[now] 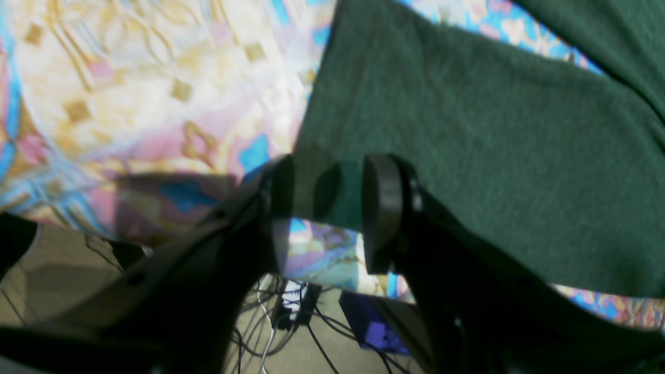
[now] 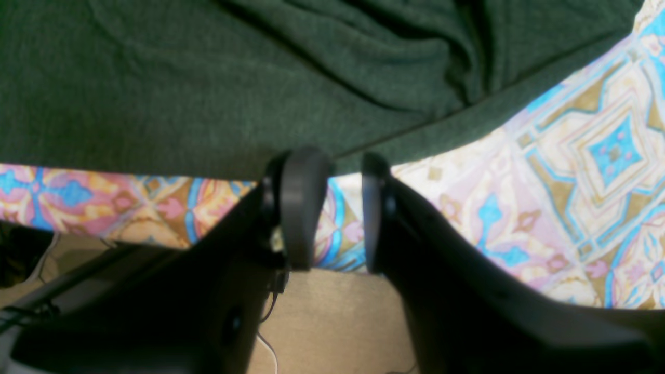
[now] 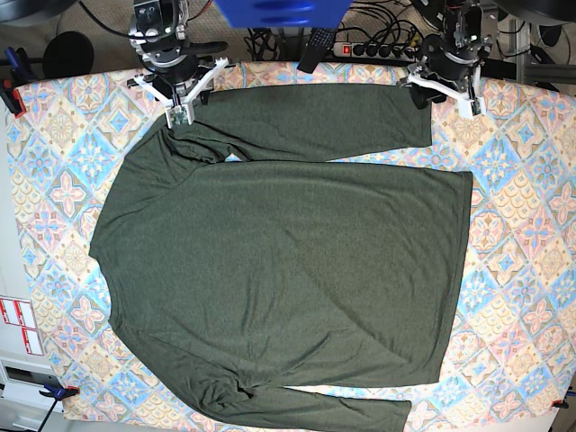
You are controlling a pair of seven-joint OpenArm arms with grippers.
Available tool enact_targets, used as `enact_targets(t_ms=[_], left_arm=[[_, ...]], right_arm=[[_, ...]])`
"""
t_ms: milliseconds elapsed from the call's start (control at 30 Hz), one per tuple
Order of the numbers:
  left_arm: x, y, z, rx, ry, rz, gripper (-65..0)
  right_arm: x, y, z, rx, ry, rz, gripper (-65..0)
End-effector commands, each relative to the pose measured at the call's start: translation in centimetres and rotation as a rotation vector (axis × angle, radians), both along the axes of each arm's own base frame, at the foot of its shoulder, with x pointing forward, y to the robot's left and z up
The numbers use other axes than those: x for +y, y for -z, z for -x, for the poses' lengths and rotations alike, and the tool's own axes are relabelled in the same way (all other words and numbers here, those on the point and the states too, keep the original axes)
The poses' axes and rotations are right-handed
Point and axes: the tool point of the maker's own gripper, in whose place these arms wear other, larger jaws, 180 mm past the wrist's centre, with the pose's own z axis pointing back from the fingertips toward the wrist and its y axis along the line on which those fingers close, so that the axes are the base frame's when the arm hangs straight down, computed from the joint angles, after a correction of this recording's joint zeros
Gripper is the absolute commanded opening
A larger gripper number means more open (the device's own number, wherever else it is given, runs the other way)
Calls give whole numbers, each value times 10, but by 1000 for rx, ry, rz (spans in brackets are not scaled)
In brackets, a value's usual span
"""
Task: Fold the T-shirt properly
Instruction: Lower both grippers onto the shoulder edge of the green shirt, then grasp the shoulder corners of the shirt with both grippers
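1 dark green t-shirt lies flat on the patterned cloth, both the left gripper and right gripper parted, holding nothing.

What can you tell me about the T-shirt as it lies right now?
The T-shirt is a plain dark olive-green long-sleeved shirt of soft, faintly heathered knit, spread flat on the patterned tablecloth. One sleeve lies folded across the top edge, the other runs along the bottom. The fabric bunches into creases near the right gripper, whose jaws stand apart at the shoulder end of the top sleeve. The left gripper, also open, straddles the sleeve's corner without clamping it.
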Motion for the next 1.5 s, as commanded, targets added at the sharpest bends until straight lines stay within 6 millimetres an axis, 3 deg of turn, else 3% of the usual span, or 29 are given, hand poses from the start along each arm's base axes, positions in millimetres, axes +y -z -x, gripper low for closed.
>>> enact_targets(t_ms=[0, 200, 467, 600, 733, 867, 1233, 1467], left_arm=[[-1, -6, -7, -29, 2, 2, -424], [-3, -5, -6, -25, -4, 10, -424], [5, 26, 22, 81, -36, 9, -424], [6, 28, 20, 81, -37, 9, -424], [-16, 30, 24, 93, 7, 43, -424], [-23, 18, 31, 78, -6, 83, -424], [23, 6, 26, 41, -113, 30, -424], [25, 7, 34, 56, -118, 24, -424]], right_arm=[[-2, -6, -5, -29, -1, 4, -493], [-2, -6, -5, -29, -1, 4, -492], [-2, -6, -5, -29, -1, 4, -491], [-2, -6, -5, -29, -1, 4, -490], [-2, -7, -5, -31, -1, 4, -490], [-2, -7, -5, -31, -1, 4, -490], [-2, -6, -5, -29, -1, 4, -489], [-2, -6, -5, -29, -1, 4, -489]])
